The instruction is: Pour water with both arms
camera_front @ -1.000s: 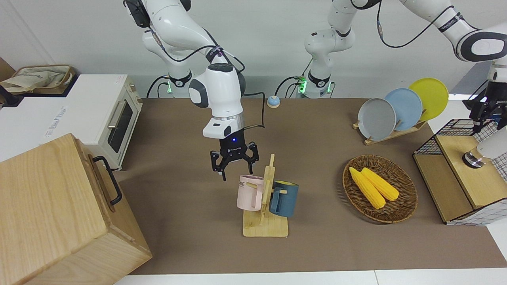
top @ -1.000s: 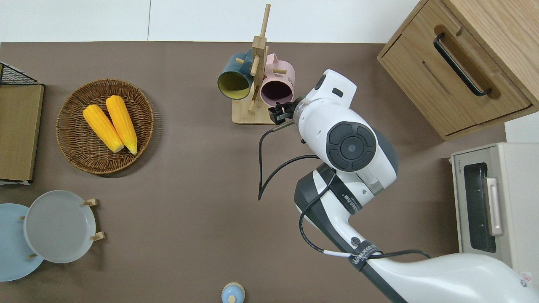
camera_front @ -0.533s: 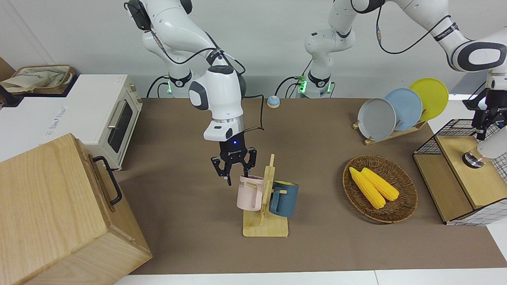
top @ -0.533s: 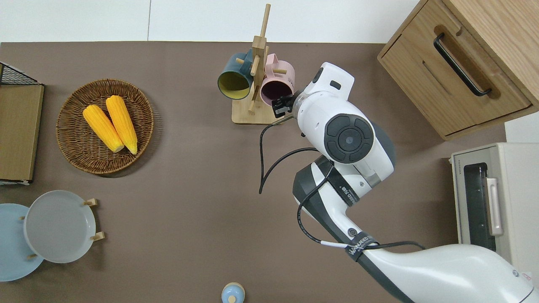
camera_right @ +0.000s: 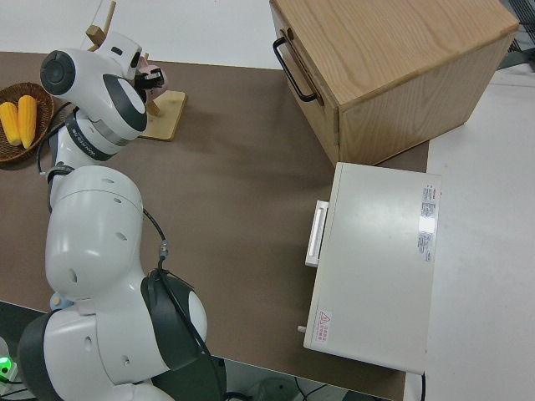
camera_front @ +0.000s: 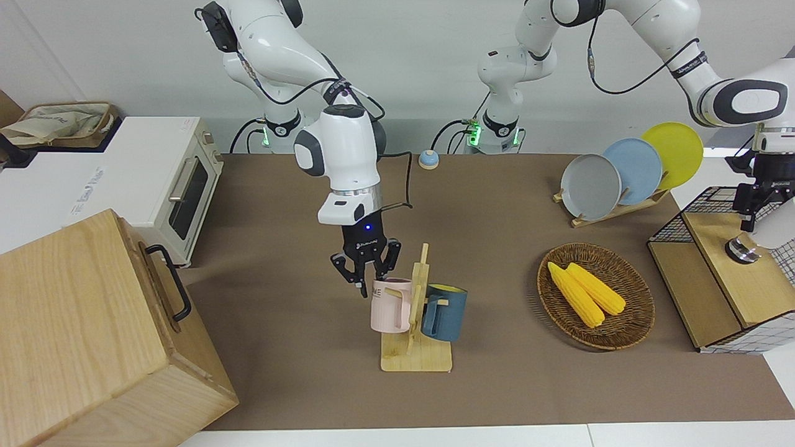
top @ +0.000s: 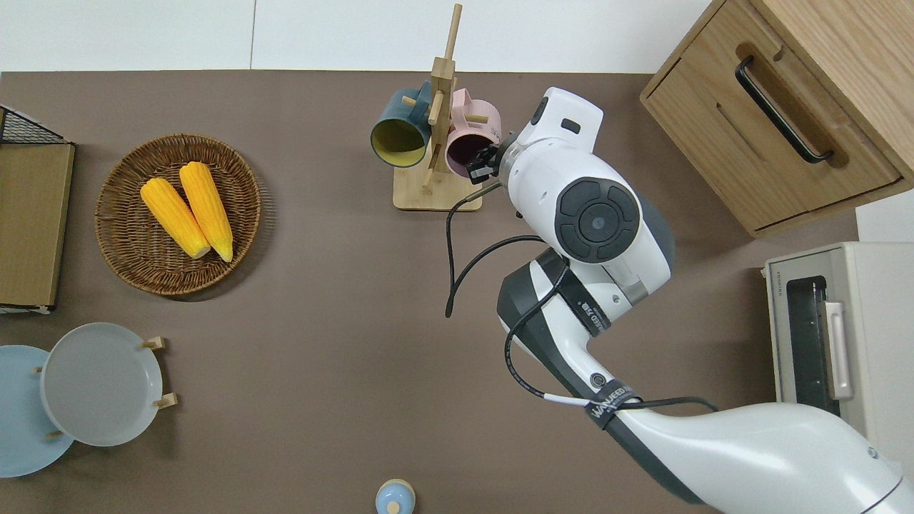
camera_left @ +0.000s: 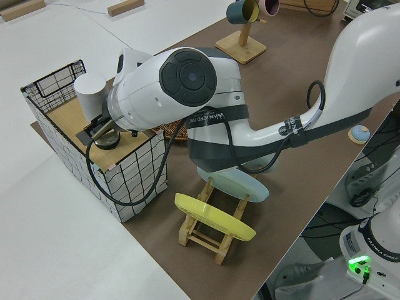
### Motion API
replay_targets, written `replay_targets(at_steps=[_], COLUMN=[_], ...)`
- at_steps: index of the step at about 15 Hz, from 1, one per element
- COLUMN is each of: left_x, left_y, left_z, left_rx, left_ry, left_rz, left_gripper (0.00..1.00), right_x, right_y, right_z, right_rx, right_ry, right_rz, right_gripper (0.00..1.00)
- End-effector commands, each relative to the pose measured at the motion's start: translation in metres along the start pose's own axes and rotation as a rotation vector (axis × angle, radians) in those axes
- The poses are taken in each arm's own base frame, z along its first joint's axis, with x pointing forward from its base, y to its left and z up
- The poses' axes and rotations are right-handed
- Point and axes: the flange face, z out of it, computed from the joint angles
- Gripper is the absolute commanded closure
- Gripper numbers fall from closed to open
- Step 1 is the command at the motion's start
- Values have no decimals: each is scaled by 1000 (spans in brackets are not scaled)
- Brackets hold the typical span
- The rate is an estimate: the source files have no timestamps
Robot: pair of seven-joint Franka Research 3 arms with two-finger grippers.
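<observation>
Currently the right gripper (camera_front: 367,280) is positioned at the rim of the pink mug (camera_front: 390,305), fingers spread apart, one finger outside the mug wall and the other over its mouth; the fingers have not closed on the rim. The pink mug hangs on a wooden mug stand (camera_front: 416,357), back to back with a dark blue mug (camera_front: 445,313) on the opposite peg, the blue one toward the left arm's end of the table. The left gripper (camera_front: 759,195) is over a wire-sided crate with a wooden top (camera_front: 733,273) at the left arm's end of the table, next to a white cylindrical container (camera_left: 90,89) and a small round metal piece (camera_front: 741,250) on that top; its fingers are fully open. A wicker basket (camera_front: 627,335) holding two ears of corn (camera_front: 585,294) lies between the mug stand and the crate.
</observation>
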Motion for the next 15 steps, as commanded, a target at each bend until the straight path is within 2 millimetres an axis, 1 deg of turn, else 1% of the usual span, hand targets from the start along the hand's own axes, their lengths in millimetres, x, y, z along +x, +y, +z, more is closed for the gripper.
replay_targets(at_steps=[1, 4, 6, 8, 11, 14, 15], left_x=[0, 3, 3, 2, 4, 7, 7], left_y=[0, 4, 4, 7, 10, 9, 9], left_z=[4, 5, 6, 10, 12, 9, 9], left_rx=[17, 18, 19, 13, 12, 15, 15], left_ry=[26, 32, 33, 32, 40, 45, 45], left_rz=[18, 21, 21, 17, 12, 11, 11], left_gripper=[5, 7, 9, 13, 46, 69, 125], right_x=[8, 8, 8, 8, 6, 6, 6], right_y=[2, 1, 1, 0, 0, 0, -4], right_z=[4, 4, 4, 4, 5, 4, 3], right_rx=[-12, -12, -12, -11, -15, -31, -34], right_ry=[14, 15, 15, 14, 11, 15, 17], right_rz=[-22, -20, -22, -23, -30, -51, -61], right_gripper=[682, 768, 850, 900, 996, 1000, 1000])
